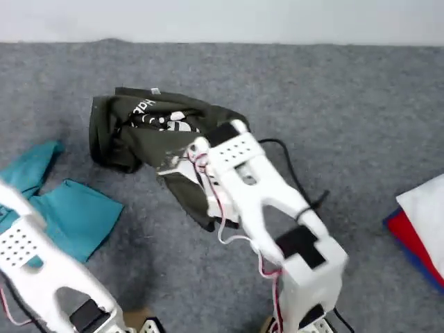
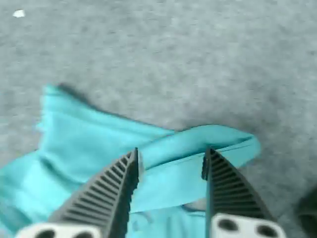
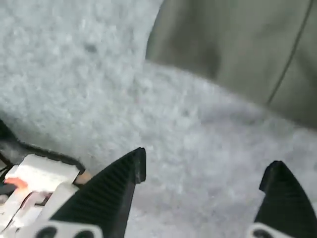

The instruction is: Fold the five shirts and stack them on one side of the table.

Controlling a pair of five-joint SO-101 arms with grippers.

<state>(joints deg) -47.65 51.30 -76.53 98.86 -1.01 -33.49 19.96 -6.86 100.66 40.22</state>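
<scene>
Grey carpeted desk (image 1: 347, 104) from above: a crumpled dark olive shirt (image 1: 139, 132) lies mid-desk, a teal shirt (image 1: 69, 208) to its left and a folded white, red and blue stack (image 1: 423, 222) far to its right. Left wrist view: the left claw (image 2: 171, 166) is open and empty, astride a teal fold. Right wrist view: the right claw (image 3: 208, 173) is wide open and empty, over bare desk beside the olive shirt.

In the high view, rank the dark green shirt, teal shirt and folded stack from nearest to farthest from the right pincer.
1. Dark green shirt, beside the right pincer, mid-table.
2. Teal shirt, left side.
3. Folded stack, far right edge.
</scene>
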